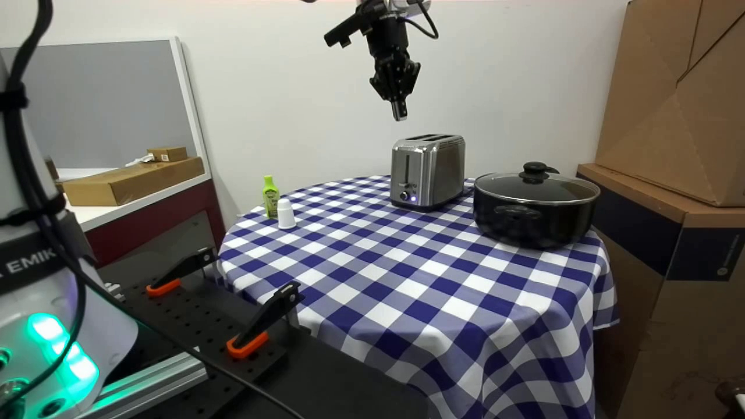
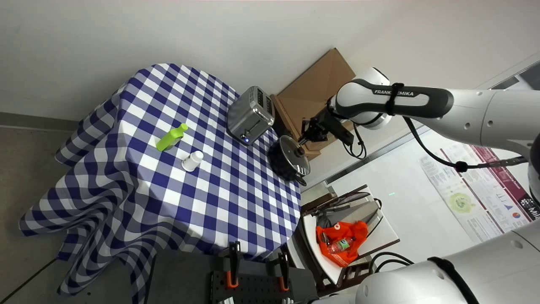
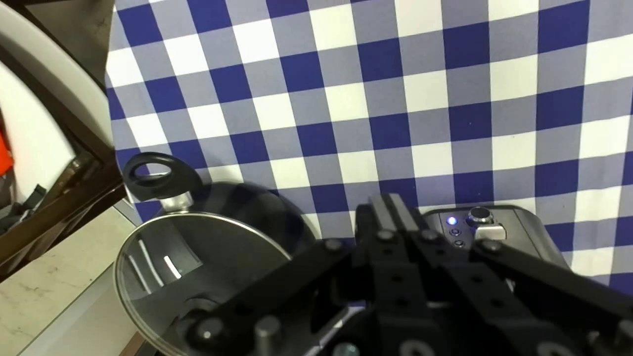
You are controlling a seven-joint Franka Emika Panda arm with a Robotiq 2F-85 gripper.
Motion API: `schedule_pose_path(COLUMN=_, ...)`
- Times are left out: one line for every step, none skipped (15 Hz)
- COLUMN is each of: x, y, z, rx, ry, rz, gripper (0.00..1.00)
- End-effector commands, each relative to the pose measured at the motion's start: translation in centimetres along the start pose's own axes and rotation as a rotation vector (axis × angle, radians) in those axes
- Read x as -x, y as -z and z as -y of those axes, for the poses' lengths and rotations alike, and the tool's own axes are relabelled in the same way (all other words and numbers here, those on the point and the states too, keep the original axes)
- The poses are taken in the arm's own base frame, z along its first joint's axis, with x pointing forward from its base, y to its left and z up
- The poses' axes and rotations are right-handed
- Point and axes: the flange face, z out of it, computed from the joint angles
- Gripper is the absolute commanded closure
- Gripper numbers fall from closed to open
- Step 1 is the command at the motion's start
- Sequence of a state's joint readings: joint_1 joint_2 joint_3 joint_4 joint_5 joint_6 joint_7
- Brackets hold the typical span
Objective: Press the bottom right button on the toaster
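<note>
- The claw [image 1: 400, 116] is narrow: in the wrist view its two fingers [image 3: 382, 212] stand side by side, a thin dark line between them.
- The toaster [image 1: 445, 171] is below the claw and slightly to its right in an exterior view; wall [image 1: 279, 87] shows between the claw's end and the toaster's top, so the two are apart.
- In the wrist view the toaster's control face lies just right of the fingers, partly hidden by the claw: a round knob [image 3: 479, 216], a blue light [image 3: 452, 221] and two small buttons [image 3: 455, 231] below the light.
- White arm [image 2: 468, 105], up and right of the claw in an exterior view: "FRANK" and "EMIKA", with a black strap [image 2: 394, 99] across the lettering.
- Robot base [image 1: 41, 299], low and well left of the claw in an exterior view: "EMIK" is readable.
- Poster [image 2: 468, 194], right of the claw, well apart, in an exterior view: "Mil" at its cut-off corner; finer print too small to read.
- Green bottle [image 1: 270, 187], below and left of the claw in an exterior view: label [image 1: 272, 202] too small to read.
- Carton [image 1: 657, 326], below and right of the claw in an exterior view: a small pale marking, illegible.
</note>
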State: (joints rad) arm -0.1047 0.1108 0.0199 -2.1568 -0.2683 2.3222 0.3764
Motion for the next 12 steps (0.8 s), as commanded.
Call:
schedule_pose_path(x=-1.6, y=-3.1, z=3.0, rx=0.025, ry=0.058, rz=0.042, gripper=1.0)
schedule_pose_path(x=-1.7, y=-4.0, z=3.8, rx=0.026, ry=0.071, rz=0.053, gripper=1.0)
schedule_pose_path(x=-1.9, y=-5.0, z=4.6, rx=0.031, ry=0.081, rz=0.055, gripper=1.0)
schedule_pose_path(x=-1.9, y=-5.8, z=5.3, rx=0.035, ry=0.091, rz=0.056, gripper=1.0)
schedule_pose_path(x=-2.0, y=-6.9, z=5.9, rx=0.037, ry=0.101, rz=0.065, gripper=1.0)
schedule_pose_path(x=-2.1, y=-8.4, z=6.6, rx=0.045, ry=0.113, rz=0.076, gripper=1.0)
schedule_pose_path(x=-2.2, y=-9.5, z=7.0, rx=0.058, ry=0.121, rz=0.082, gripper=1.0)
schedule_pose_path(x=-2.4, y=-10.7, z=7.3, rx=0.075, ry=0.131, rz=0.082, gripper=1.0)
schedule_pose_path(x=-2.8, y=-11.8, z=7.7, rx=0.088, ry=0.139, rz=0.081, gripper=1.0)
schedule_pose_path(x=-3.1, y=-12.8, z=8.0, rx=0.099, ry=0.149, rz=0.08, gripper=1.0)
schedule_pose_path(x=-3.6, y=-13.8, z=8.4, rx=0.108, ry=0.158, rz=0.075, gripper=1.0)
schedule_pose_path(x=-3.9, y=-14.6, z=8.7, rx=0.113, ry=0.166, rz=0.071, gripper=1.0)
